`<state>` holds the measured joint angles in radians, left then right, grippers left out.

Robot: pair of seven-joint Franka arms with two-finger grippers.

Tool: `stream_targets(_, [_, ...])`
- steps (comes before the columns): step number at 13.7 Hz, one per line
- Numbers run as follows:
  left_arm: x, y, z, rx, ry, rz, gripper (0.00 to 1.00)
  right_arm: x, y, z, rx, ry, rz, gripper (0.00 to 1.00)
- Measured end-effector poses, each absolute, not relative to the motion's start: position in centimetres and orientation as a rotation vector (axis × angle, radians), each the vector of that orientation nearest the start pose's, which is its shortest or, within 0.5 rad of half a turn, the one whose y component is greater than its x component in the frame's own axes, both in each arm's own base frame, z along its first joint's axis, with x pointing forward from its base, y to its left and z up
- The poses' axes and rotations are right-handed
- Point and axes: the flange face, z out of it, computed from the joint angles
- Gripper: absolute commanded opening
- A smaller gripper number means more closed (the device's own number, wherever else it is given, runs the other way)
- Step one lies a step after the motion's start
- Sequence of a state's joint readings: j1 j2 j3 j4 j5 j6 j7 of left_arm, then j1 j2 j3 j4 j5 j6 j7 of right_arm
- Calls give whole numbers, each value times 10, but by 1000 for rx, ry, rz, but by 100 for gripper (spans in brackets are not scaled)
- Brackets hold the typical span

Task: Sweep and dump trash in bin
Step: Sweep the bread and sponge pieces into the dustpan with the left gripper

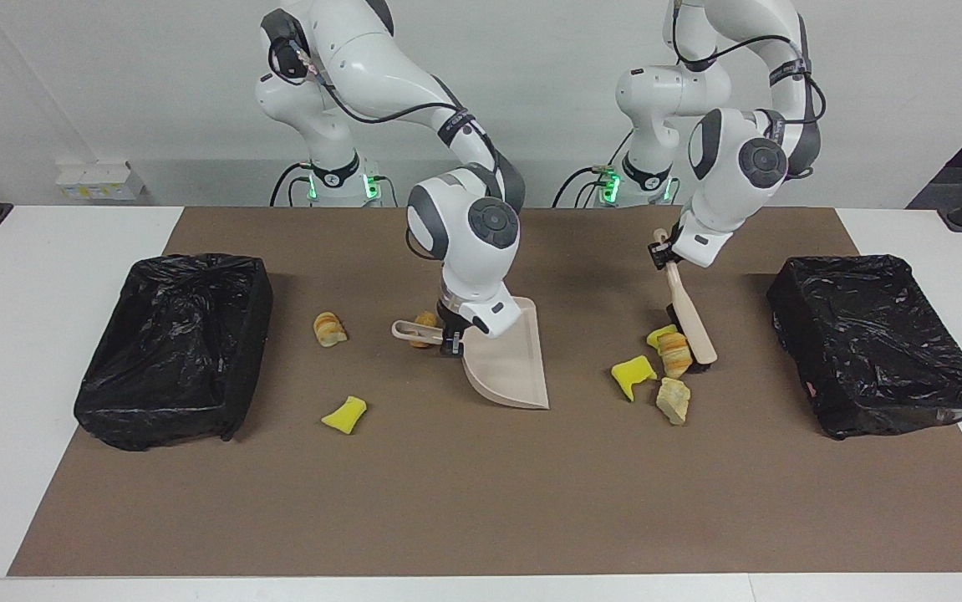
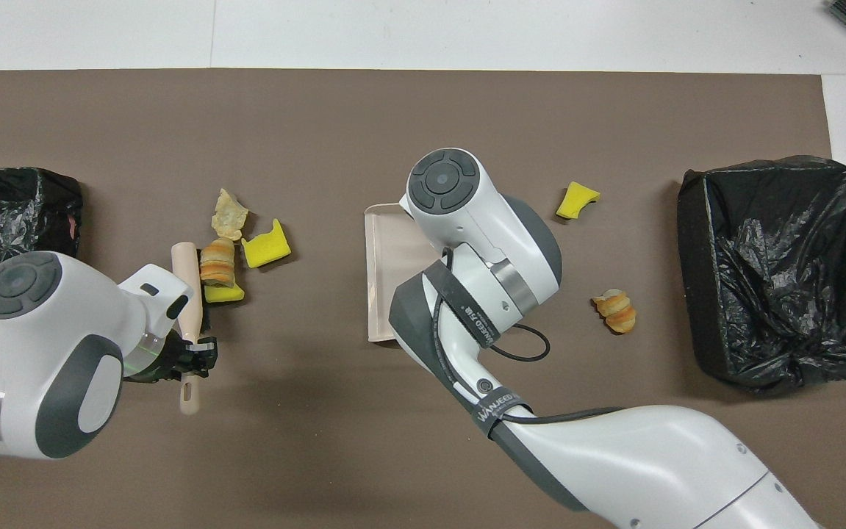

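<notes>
Facing view, mid-frame: right gripper is clenched on the dustpan handle, pan's edge down on the brown mat, open side toward the frame's right. A tan bread piece sits just beside the handle. Right of centre, left gripper is clamped on the brush, bristle end low against a croissant. Clustered there: yellow chunk, a second yellow chunk partly hidden, pale bread scrap. Left of centre lie a small roll and a yellow wedge, well apart from that cluster. Black-lined bins stand at frame left and frame right; no trash visible inside either.
</notes>
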<state>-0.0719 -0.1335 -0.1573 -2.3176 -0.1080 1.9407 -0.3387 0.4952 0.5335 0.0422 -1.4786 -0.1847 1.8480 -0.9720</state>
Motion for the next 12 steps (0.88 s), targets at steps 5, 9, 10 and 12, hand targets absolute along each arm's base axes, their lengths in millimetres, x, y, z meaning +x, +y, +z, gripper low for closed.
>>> stream_targets(5, [437, -194, 364, -3173, -158, 334, 0, 585, 330, 342, -2295, -2295, 268, 0])
stream_targets(9, [419, -247, 366, -3254, -123, 359, 0, 580, 329, 340, -2335, -2259, 249, 0])
stream_targets(10, [413, -261, 368, -3271, -114, 362, 0, 579, 329, 340, -2337, -2257, 250, 0])
stream_targets(12, [398, -293, 376, -3311, -97, 372, 0, 579, 329, 340, -2339, -2254, 251, 0])
